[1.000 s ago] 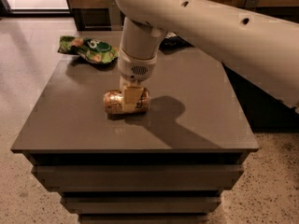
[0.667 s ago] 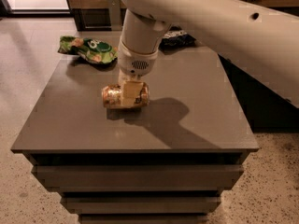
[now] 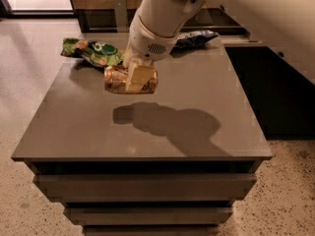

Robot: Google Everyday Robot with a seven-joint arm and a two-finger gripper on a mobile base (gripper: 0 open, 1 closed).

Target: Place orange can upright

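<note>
The orange can (image 3: pixel 116 79) is shiny orange-copper and lies on its side in the air, clear of the grey table top (image 3: pixel 206 107); its shadow falls on the table below and to the right. My gripper (image 3: pixel 138 77) is shut on the orange can around its middle, with one pale finger (image 3: pixel 139 77) across the can's front. The white arm comes down from the upper right.
A green snack bag (image 3: pixel 91 50) lies at the table's back left, just behind the can. A dark blue snack bag (image 3: pixel 194 38) lies at the back, partly behind the arm. Dark cabinets stand to the right, and the floor is speckled.
My gripper has lifted the orange can off the table top; the can stays on its side and its shadow now lies apart from it.
</note>
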